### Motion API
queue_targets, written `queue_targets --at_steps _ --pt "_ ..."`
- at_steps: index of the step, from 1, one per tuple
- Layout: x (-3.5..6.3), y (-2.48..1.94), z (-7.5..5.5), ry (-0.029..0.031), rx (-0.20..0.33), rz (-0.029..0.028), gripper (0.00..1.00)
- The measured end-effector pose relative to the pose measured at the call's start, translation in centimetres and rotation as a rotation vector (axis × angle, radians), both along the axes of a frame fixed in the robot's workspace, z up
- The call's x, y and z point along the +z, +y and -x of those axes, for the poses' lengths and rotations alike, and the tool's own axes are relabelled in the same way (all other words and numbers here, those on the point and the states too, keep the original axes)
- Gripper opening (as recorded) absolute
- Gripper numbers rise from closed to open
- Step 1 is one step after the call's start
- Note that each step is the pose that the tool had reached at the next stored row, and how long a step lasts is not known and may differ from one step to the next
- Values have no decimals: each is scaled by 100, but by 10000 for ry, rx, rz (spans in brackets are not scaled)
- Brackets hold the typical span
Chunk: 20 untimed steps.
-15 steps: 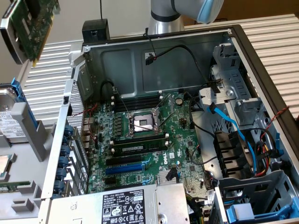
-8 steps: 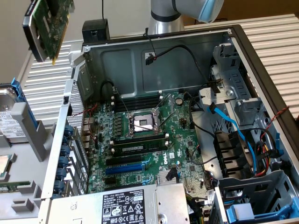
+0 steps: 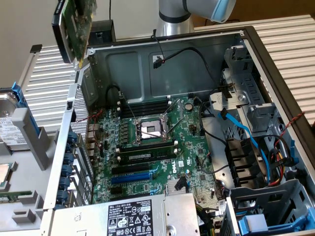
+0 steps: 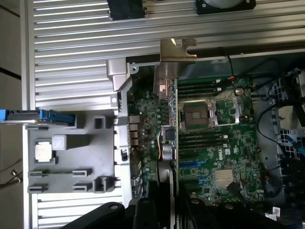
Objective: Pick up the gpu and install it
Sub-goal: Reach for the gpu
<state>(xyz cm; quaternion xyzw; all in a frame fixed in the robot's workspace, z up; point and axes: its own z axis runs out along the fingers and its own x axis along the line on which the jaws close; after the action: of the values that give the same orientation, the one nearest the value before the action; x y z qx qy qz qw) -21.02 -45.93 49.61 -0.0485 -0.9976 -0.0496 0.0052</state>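
The gpu (image 3: 76, 24), a small green circuit card with black shroud and silver end bracket, is seen raised at the exterior view's upper left, above the open grey metal computer case (image 3: 142, 64) and the large green motherboard (image 3: 157, 147). It is clamped edge-on between the fingers of the black gripper (image 4: 167, 183).

You'll see your arm (image 3: 173, 17) as a silver-grey metal tube with a pale blue joint cap (image 3: 221, 10), and its gripper (image 4: 167, 191) as a matte black, blocky housing.
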Motion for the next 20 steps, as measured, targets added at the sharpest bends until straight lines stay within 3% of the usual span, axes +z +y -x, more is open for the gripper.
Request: queue_targets --at_steps 8,13,20 --pt "0 -25 -326 23 16 0 27" --pt "0 -25 -325 27 38 0 27" --pt "0 -25 -325 26 1252 2 27"
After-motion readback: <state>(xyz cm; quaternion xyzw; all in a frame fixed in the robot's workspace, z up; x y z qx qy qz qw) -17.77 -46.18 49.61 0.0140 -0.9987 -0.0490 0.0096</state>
